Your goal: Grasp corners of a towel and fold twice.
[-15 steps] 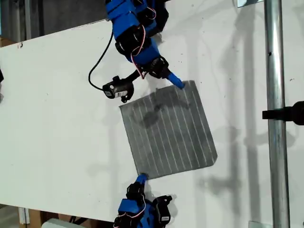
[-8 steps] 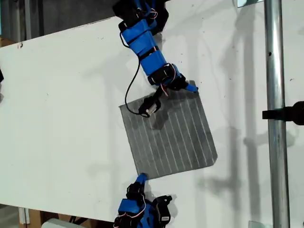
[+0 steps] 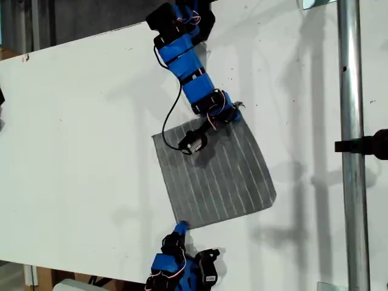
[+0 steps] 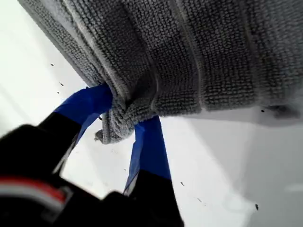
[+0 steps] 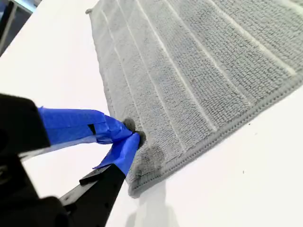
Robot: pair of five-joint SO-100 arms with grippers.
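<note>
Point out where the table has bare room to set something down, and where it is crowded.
The table is bare across the exterior view's left, from the towel outward, and in a strip between the towel and the metal pole. It is crowded at the towel's far and near corners, where my first gripper and my second gripper pinch the cloth.

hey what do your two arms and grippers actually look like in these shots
Both arms are bright blue plastic segments with black servo blocks and thin red and white wires. My first gripper and my second gripper have flat, tapering fingers wrapped in blue tape on black bases. A black cable loops off the first arm.
</note>
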